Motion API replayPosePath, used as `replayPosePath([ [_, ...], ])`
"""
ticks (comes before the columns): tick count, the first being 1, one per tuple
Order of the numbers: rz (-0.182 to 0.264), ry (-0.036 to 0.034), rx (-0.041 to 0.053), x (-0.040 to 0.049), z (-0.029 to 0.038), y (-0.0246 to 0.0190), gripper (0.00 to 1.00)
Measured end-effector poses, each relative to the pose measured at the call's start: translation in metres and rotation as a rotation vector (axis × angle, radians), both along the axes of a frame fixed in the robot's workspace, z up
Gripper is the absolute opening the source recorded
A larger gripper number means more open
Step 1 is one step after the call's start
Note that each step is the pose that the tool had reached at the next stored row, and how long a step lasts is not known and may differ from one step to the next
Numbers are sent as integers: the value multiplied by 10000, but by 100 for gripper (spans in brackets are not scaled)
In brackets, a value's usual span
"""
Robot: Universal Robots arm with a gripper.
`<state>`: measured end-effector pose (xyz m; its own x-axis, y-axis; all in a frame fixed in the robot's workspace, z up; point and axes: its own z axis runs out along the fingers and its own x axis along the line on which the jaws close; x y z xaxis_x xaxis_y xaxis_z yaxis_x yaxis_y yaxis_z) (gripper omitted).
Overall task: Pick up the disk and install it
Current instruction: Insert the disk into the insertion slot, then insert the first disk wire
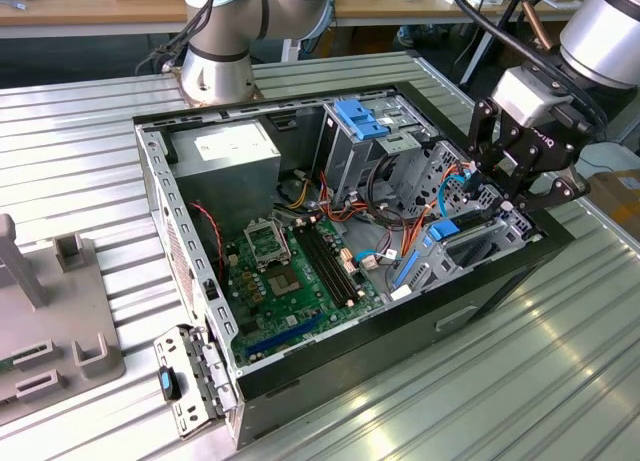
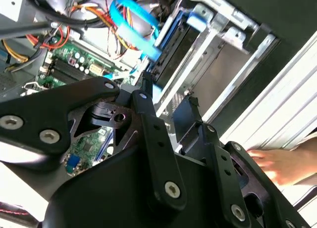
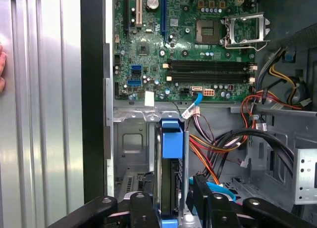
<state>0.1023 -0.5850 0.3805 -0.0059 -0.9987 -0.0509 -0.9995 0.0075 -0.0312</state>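
The disk (image 3: 171, 173), grey metal in a bright blue carrier frame, stands on edge in the drive bay at the front end of the open computer case (image 1: 170, 196). My gripper (image 3: 171, 208) sits over that bay with a black finger on each side of the disk. In the second wrist view the gripper (image 2: 166, 97) has the blue frame edge between its fingertips, and the disk (image 2: 173, 45) runs on into the metal cage. In the exterior view the gripper (image 1: 500, 206) hangs at the case's right end, above the disk's blue tab (image 1: 442, 228).
The motherboard (image 3: 183, 45) lies beyond the bay. Orange, red and black cables (image 3: 223, 149) run close beside the disk. A second drive cage with a blue bracket (image 1: 360, 116) stands further back. A person's hand (image 2: 277, 163) rests on the ribbed metal table outside the case. Grey fixtures (image 1: 60, 321) sit at the exterior view's left.
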Motion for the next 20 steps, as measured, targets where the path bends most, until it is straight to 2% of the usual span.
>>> replayPosePath([
  [1, 1, 1, 0, 39, 0, 1, 44],
  [3, -1, 0, -1, 42, 0, 1, 44],
  [5, 0, 0, 0, 99, 0, 1, 44],
  [10, 0, 0, -1, 108, 0, 1, 44],
  [12, 0, 0, 0, 210, 0, 1, 44],
  [20, 0, 0, 0, 219, 0, 1, 44],
])
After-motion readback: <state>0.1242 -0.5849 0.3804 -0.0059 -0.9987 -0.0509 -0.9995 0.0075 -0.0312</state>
